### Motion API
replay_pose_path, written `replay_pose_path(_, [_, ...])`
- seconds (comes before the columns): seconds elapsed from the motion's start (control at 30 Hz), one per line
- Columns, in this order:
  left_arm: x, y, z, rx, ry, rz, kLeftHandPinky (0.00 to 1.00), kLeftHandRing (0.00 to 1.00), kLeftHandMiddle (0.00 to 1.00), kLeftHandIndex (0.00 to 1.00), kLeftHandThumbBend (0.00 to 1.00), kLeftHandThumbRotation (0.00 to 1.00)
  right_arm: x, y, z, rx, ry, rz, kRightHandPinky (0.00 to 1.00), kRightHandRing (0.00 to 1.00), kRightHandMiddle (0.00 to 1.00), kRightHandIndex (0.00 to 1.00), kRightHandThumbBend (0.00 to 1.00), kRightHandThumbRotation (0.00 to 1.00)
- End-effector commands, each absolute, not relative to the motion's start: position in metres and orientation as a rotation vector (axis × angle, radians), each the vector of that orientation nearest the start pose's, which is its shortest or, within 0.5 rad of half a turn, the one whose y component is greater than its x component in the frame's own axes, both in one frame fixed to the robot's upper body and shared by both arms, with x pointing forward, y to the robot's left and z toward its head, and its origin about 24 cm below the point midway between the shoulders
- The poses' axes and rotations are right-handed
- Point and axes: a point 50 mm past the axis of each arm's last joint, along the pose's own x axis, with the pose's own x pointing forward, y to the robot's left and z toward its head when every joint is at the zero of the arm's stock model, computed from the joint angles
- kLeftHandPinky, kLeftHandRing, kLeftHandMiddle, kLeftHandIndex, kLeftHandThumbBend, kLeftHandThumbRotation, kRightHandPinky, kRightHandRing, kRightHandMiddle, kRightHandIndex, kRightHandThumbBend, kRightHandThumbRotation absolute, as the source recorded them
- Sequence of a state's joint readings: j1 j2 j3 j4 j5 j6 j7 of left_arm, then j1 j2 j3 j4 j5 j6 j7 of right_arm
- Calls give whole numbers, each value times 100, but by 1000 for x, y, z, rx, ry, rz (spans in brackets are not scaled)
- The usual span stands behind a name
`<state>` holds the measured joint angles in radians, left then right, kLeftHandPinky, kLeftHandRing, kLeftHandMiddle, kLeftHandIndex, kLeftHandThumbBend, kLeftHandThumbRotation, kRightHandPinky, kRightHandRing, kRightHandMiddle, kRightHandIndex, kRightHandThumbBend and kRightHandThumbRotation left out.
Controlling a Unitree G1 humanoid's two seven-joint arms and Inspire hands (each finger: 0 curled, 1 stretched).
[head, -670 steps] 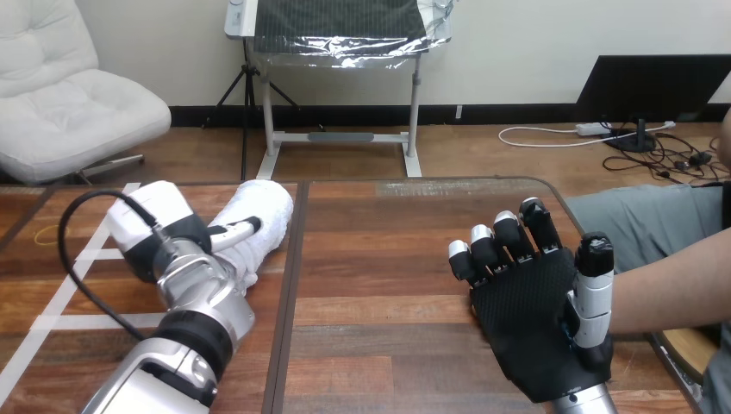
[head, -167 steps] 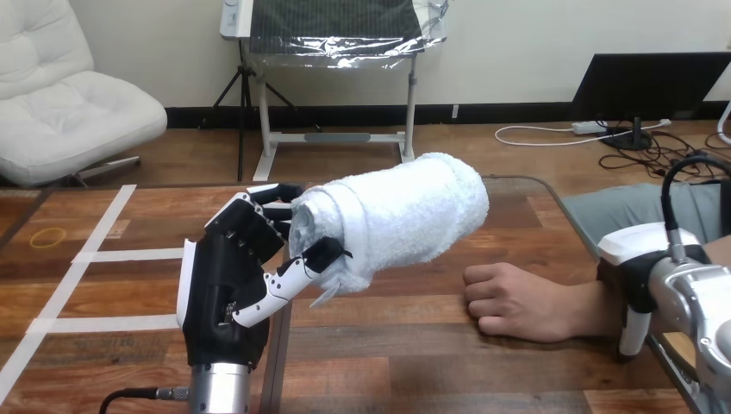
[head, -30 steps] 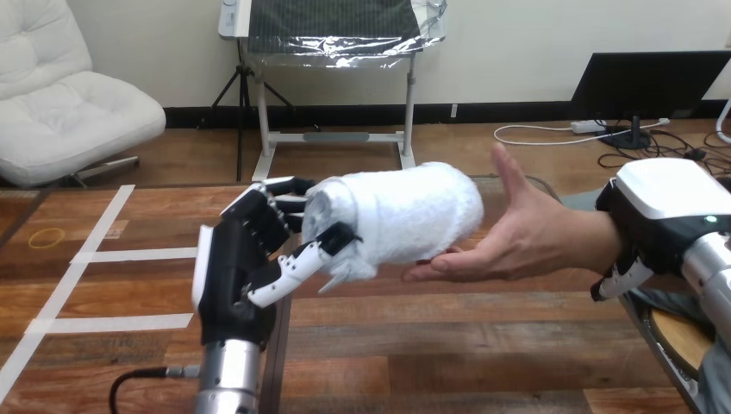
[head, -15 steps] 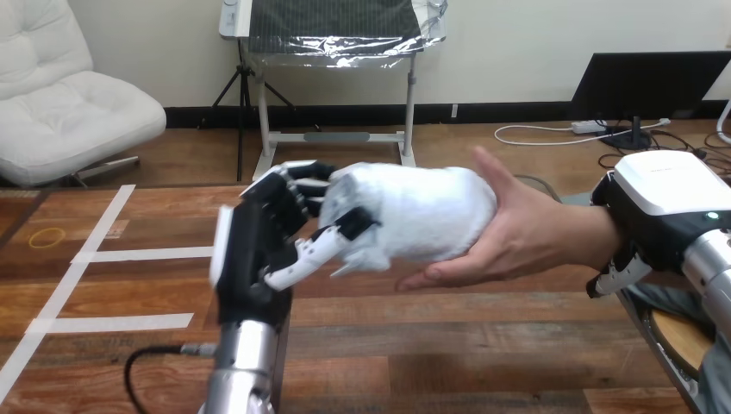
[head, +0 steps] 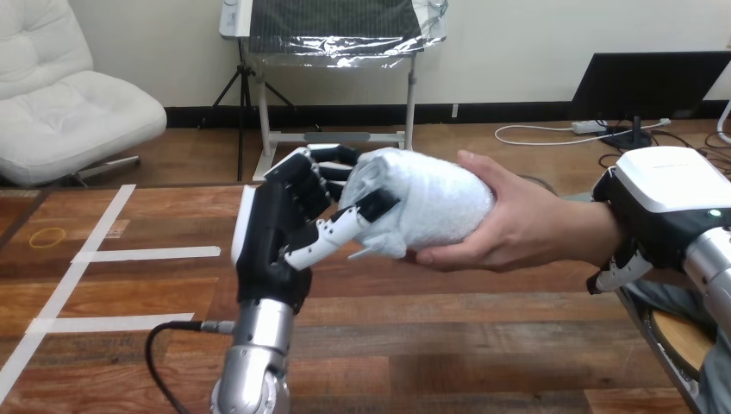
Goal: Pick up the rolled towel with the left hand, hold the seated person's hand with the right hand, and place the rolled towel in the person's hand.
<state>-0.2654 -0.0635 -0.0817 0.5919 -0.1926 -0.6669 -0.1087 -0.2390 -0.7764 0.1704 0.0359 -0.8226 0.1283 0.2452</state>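
Note:
The white rolled towel (head: 422, 203) is held above the wooden table (head: 448, 345), lying across the middle of the head view. My left hand (head: 276, 228) has its fingers curled over the towel's left end and its thumb (head: 340, 231) across the front. The person's hand (head: 517, 228) comes in from the right, with its fingers and thumb closed round the towel's right end. My right hand (head: 659, 207) sits over the person's wrist, and its fingers (head: 614, 274) curl under it.
White tape lines (head: 129, 254) and a yellow rubber band (head: 46, 237) lie on the table's left part. A dark seam (head: 289, 207) runs down the tabletop under my left hand. The table's right edge (head: 642, 323) lies below my right hand.
My left hand has carried the towel to the right into the person's palm. The person's fingers, spread open a second ago, have closed round the towel. My right hand has hardly moved.

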Motion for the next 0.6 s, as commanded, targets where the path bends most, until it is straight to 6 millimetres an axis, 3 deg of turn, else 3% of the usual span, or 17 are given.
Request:
replay_pose_path(0.0, [291,30,84,-387,-445,-351,47,44,44,52,65,9,297,-248,146,-1582,-3,62,9,16,25,33,79,0])
replay_pose_path(0.27, [287,15,84,-409,-419,-414,44,42,44,51,66,6,296,-249,145,-1581,-4,55,9,16,24,34,79,0])
replay_pose_path(0.57, [283,5,81,-382,-397,-442,41,42,43,51,65,10,294,-249,144,-1577,-1,52,8,16,24,32,79,0])
